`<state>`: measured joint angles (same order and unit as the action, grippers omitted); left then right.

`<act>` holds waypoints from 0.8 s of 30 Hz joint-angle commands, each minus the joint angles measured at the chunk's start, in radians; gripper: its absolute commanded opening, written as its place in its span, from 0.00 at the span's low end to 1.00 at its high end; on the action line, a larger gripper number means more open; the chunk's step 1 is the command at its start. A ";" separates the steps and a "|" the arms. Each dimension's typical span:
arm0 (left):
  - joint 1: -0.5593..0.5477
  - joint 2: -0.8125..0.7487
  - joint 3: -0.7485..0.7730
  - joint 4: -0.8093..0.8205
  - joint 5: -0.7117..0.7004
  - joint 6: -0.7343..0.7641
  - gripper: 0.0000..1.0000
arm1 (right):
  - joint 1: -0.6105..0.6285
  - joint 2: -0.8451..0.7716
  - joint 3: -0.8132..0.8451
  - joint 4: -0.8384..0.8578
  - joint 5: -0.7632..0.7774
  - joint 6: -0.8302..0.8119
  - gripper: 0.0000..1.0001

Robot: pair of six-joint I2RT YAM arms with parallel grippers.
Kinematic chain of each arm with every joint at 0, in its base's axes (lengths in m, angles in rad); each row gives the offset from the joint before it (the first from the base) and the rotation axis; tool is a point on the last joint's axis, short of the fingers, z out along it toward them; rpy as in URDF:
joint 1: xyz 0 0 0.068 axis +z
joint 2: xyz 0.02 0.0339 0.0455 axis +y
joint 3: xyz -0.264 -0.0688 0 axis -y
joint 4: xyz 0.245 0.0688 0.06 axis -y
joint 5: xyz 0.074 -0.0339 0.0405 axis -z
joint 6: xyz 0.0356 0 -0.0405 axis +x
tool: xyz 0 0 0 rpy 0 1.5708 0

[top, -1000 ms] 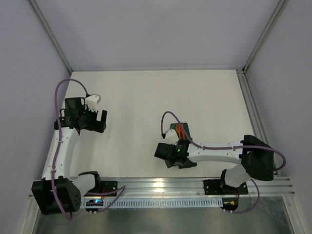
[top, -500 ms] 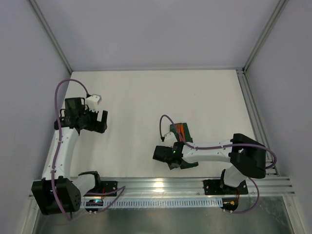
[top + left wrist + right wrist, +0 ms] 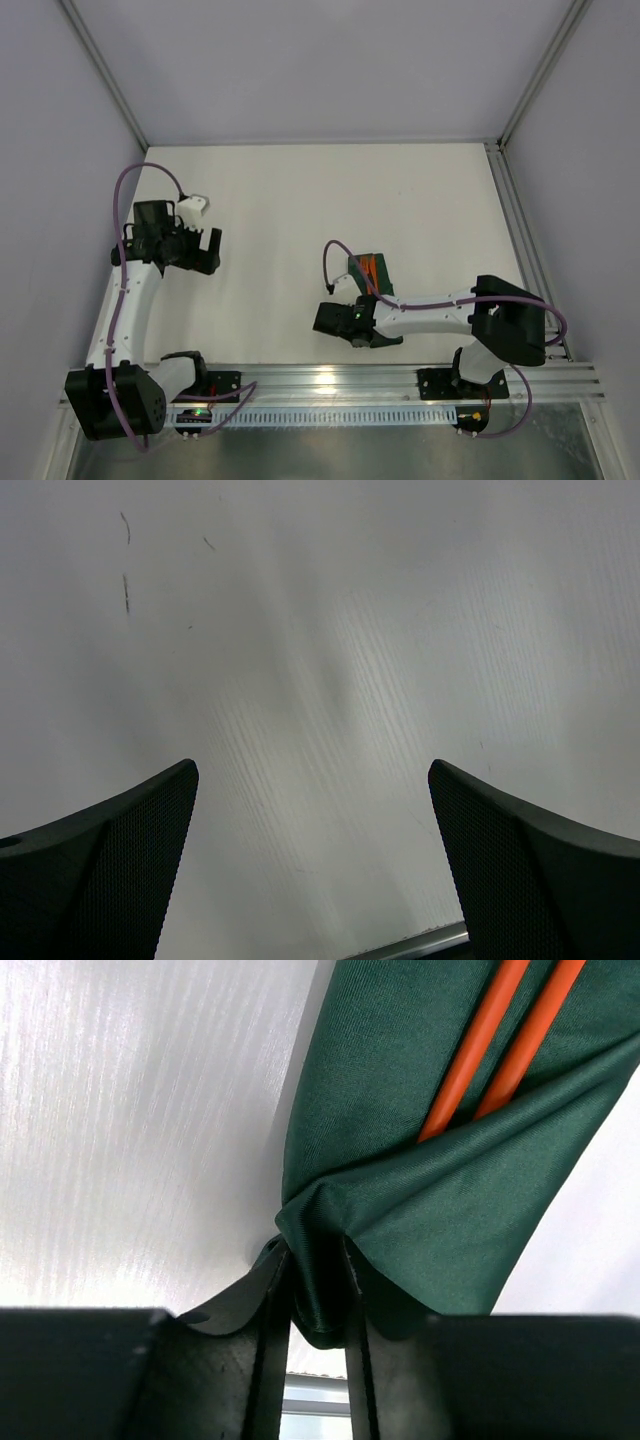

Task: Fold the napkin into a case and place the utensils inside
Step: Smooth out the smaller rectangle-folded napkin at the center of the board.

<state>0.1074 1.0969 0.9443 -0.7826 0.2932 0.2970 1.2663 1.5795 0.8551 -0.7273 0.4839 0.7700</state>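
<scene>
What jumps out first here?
The dark green cloth napkin, folded into a pocket right of centre, with two bright orange plastic utensils sticking out. The right gripper pinches its near end; the left gripper hangs open over the white table, far left.

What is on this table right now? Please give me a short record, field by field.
table: white, plain
napkin: dark green, folded, on the near right part of the table
utensils: two orange handles tucked under the fold
right gripper: shut on a bunched corner of the napkin
left gripper: open, holding nothing, above bare table
</scene>
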 commanded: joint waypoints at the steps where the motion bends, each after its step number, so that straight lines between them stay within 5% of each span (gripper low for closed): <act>1: 0.005 -0.005 0.037 -0.015 0.029 0.016 0.99 | -0.010 0.030 -0.028 0.012 0.001 -0.035 0.26; 5: 0.006 -0.009 0.044 -0.026 0.031 0.022 0.99 | -0.033 0.025 -0.005 -0.004 0.034 -0.077 0.15; 6: 0.005 -0.009 0.045 -0.027 0.031 0.024 0.99 | -0.042 0.020 0.005 -0.026 0.050 -0.078 0.04; 24: 0.005 -0.017 0.056 -0.035 0.034 0.036 0.99 | -0.025 0.164 0.151 -0.224 0.272 -0.078 0.04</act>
<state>0.1074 1.0969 0.9634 -0.8066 0.3027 0.3187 1.2186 1.7016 0.9623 -0.9104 0.6941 0.6861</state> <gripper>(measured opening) 0.991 0.057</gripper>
